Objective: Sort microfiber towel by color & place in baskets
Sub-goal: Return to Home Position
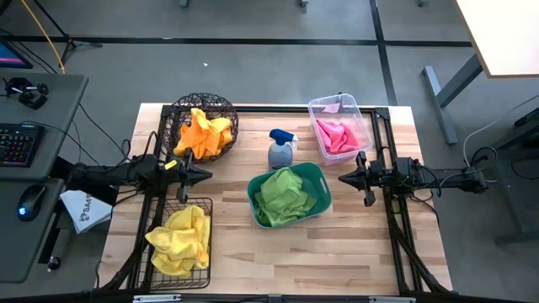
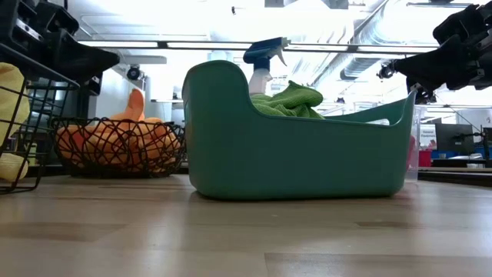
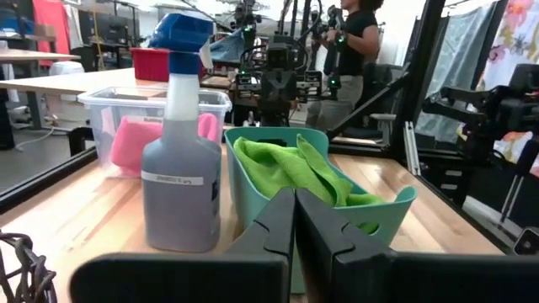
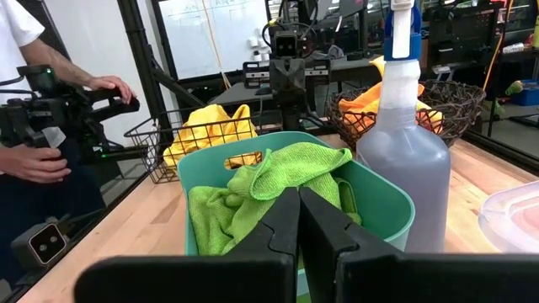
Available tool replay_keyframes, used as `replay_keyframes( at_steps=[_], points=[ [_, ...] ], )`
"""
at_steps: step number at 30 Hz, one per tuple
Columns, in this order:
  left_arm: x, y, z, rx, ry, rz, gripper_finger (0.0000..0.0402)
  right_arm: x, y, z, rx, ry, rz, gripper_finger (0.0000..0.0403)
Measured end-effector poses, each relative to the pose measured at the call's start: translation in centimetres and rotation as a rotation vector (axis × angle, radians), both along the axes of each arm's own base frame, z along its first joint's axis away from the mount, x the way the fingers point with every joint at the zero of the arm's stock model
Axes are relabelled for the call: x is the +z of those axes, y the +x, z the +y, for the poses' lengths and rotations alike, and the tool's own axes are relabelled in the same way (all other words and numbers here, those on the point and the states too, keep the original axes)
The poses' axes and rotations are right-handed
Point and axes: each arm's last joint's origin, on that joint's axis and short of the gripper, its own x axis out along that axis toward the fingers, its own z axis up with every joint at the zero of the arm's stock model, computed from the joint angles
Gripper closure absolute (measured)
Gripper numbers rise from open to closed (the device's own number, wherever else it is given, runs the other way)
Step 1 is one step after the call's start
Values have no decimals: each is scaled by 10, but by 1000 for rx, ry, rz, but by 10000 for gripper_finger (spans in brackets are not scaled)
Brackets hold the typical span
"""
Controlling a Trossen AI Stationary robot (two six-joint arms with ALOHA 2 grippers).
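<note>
Four baskets, one towel colour in each: orange towels (image 1: pixel 205 133) in the round basket (image 1: pixel 221 103), yellow towels (image 1: pixel 179 240) in the black wire basket (image 1: pixel 202 204), green towels (image 1: pixel 285 195) in the teal tub (image 1: pixel 324 189) at mid-table, pink towels (image 1: pixel 337 135) in the clear bin (image 1: pixel 354 103). A spray bottle (image 1: pixel 280 150) stands just beside the tub. Left gripper (image 1: pixel 206 175) and right gripper (image 1: pixel 343 178) hang on opposite sides of the tub, pointing at each other — jaws clenched on nothing.

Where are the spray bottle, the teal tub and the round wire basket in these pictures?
spray bottle (image 3: pixel 181 189): left wrist view, on its grey body.
teal tub (image 2: pixel 292 154): low view, on its side wall.
round wire basket (image 1: pixel 210 101): high view, on the wire wall near its rim.
</note>
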Motion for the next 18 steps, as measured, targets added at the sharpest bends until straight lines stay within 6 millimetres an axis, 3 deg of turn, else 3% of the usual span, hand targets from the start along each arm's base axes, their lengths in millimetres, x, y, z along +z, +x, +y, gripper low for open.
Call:
replay_keyframes(
  at_steps=[18],
  points=[
    [-1, 1, 0, -3, -17, 10, 401, 0, 0, 0, 0, 0, 0, 402]
  ],
)
